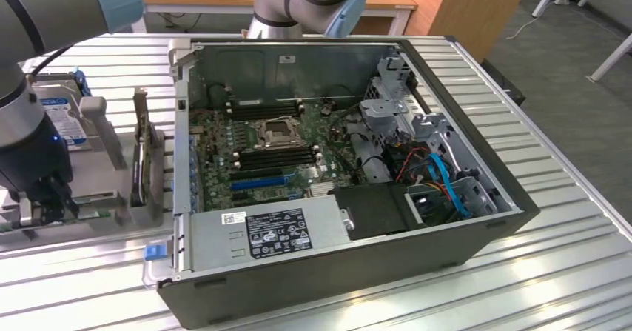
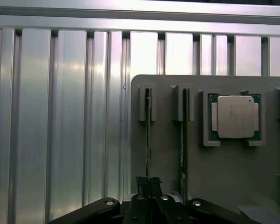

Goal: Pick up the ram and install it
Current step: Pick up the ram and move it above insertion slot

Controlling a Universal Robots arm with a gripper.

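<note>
A table [image 1: 553,272] of ribbed aluminium carries an open computer case [image 1: 326,272], which lies on its side with the main board [image 1: 296,146] facing up. At the exterior view's left, beside the case, stands a grey holder [image 2: 168,154] with parts in it: a hard drive [image 1: 55,120], a square processor [image 2: 235,116] in its own pocket, and two thin boards standing on edge in narrow slots.

The arm is lowered over this holder. In the wrist view the gripper [image 2: 148,183] has its jaws together on the top edge of the ram [image 2: 148,130], the stick farther from the processor. This stick sits in its slot, and the second stick [image 2: 183,135] is just beside it.

I judge that the picking step is in hand. To do it well, the jaws should press flat on both faces of the stick, and the pull should go straight out along the slot. Any tilt could jam the stick in the slot or rub it against its neighbour.
</note>
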